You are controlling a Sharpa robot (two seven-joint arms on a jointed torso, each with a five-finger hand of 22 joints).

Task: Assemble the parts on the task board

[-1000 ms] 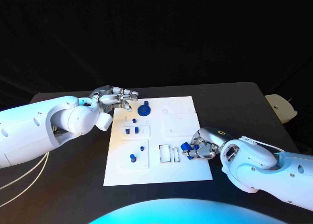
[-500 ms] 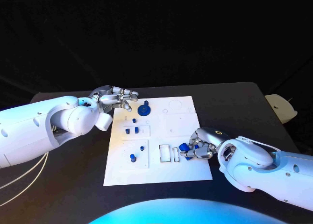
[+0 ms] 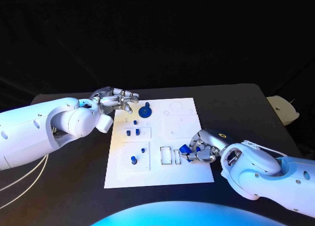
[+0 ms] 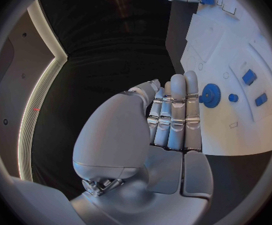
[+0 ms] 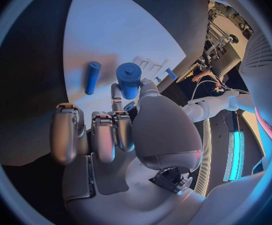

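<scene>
The right hand (image 3: pixel 203 149) has its fingers clamped on a blue peg (image 5: pixel 128 78) at the white board's (image 3: pixel 185 176) near right edge. The peg looks light, stiff and slippery (grip its sides). The left hand (image 3: pixel 115 100), fingers together and empty, rests by the far left corner.

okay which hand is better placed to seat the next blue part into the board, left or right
Right, probably. The right hand already pinches a blue cylinder over the task board, beside its rectangular slots. The left hand sits at the far corner, holding nothing.
</scene>
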